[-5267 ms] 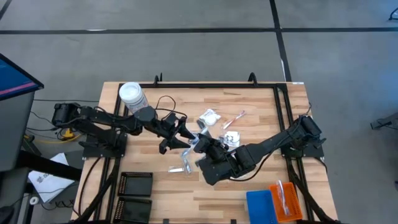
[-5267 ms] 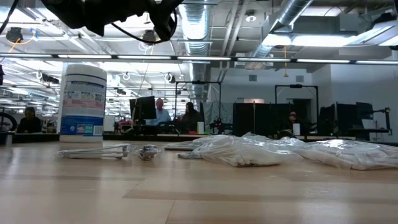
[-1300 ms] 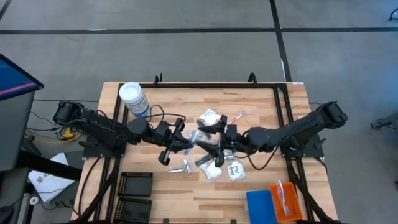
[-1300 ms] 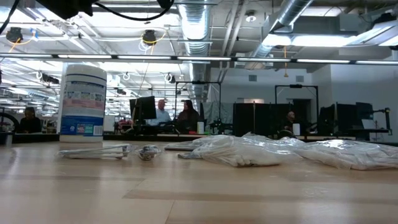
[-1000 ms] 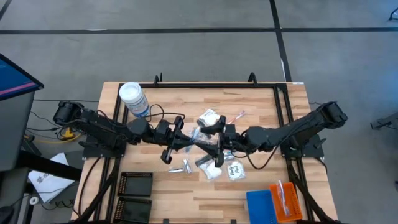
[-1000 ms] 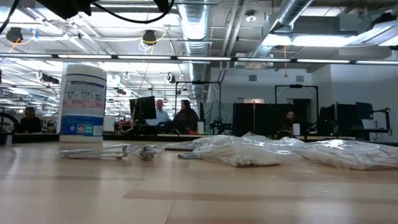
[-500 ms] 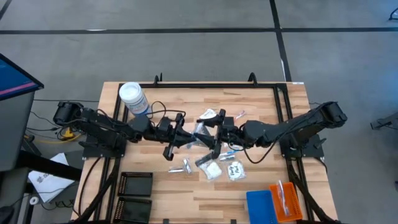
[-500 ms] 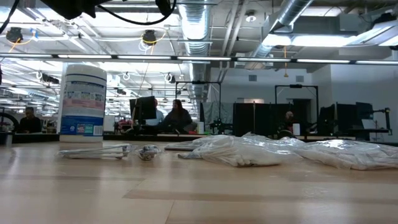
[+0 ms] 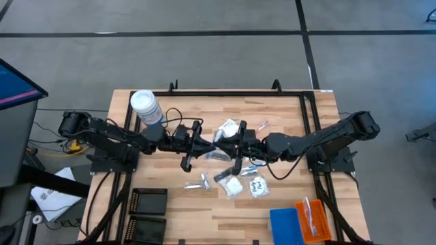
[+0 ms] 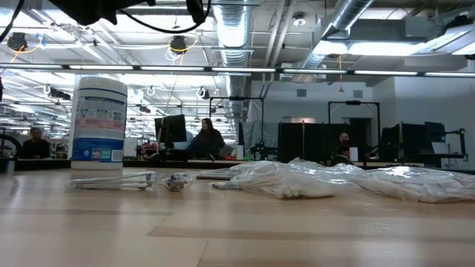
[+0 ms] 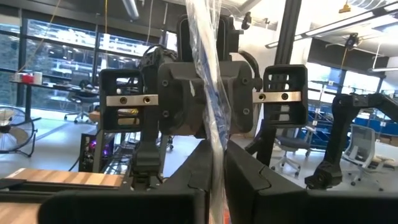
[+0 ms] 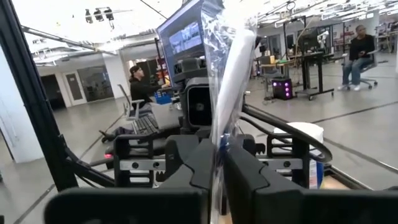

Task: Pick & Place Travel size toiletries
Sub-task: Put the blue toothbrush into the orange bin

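Closing on the same clear-wrapped toothbrush (image 11: 208,93) above mid-table, right gripper (image 9: 235,151) pinched one end, having gone from wide a second earlier, while left gripper (image 9: 193,145) still pinched the other; judged a handover, release pending, orange tray (image 9: 313,219) likely next.

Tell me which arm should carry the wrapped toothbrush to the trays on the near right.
Right. Both the left gripper and right gripper pinch the wrapped toothbrush, but the blue tray and orange tray sit nearer the right arm's base.
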